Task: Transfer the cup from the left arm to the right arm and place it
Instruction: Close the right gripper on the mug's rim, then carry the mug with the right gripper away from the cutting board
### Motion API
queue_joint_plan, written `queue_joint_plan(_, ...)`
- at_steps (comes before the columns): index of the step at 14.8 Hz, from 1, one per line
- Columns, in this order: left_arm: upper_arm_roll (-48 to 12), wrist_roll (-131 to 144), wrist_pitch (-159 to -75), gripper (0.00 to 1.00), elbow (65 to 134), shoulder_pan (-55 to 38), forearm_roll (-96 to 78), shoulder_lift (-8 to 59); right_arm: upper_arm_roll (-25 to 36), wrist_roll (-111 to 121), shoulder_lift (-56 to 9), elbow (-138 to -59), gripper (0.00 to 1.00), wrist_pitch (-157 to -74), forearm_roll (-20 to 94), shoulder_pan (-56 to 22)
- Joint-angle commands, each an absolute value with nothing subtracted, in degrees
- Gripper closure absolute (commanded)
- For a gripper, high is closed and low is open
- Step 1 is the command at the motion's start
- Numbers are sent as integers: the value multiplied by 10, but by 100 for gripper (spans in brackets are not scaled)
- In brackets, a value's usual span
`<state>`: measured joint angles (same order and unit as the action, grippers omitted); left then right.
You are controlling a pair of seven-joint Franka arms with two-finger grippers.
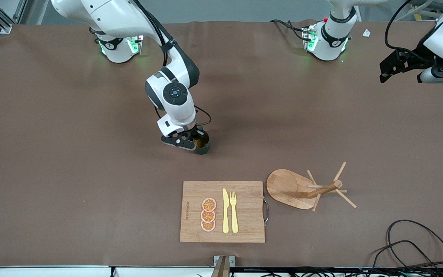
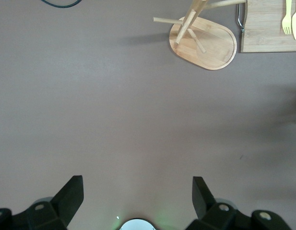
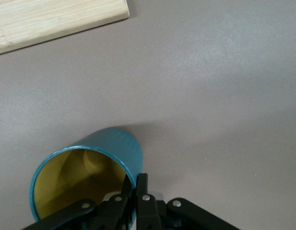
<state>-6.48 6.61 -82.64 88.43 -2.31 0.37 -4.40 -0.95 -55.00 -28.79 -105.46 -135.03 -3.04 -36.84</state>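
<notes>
Front view: the right gripper [image 1: 194,143] is down at the middle of the table [image 1: 52,154], its fingers pinched on the rim of the cup [image 1: 202,143], a dark teal mug with a yellow-brown inside. The cup sits low at the table surface; whether it rests on it cannot be told. It lies farther from the front camera than the cutting board [image 1: 222,211]. On the board lie three orange slices [image 1: 208,214] in a row, with a yellow knife [image 1: 225,211] and a yellow fork [image 1: 233,211] just beside them. Beside the board, toward the left arm's end, the wooden peg rack [image 1: 306,189] lies with its pegs spread. The left gripper [image 1: 392,69] waits in the air over the left arm's end of the table, well apart from the cup.

Left wrist view: the left gripper's fingers [image 2: 68,196] are spread wide with only bare table between them. The peg rack [image 2: 205,36] and an edge of the board [image 2: 270,26] show farther off.

Right wrist view: one finger [image 3: 140,191] is inside the cup [image 3: 114,148] against its wall, clamping the rim. The yellow inside holds nothing. A corner of the board [image 3: 52,21] shows nearby.
</notes>
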Motion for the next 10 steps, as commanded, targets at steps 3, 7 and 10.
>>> queue_joint_plan(3,-67,52,-828,0,882,-16,2,-46,-7,-531,-274,-1053,100,-1326,-44,-354)
queue_joint_plan(7,-67,49,-826,0,884,-13,2,-47,-5,-294,-238,-1056,100,-1264,-44,-320)
queue_joint_plan(10,-67,52,-824,0,884,-14,2,-47,-6,-165,-222,-1060,100,-1237,-45,-295)
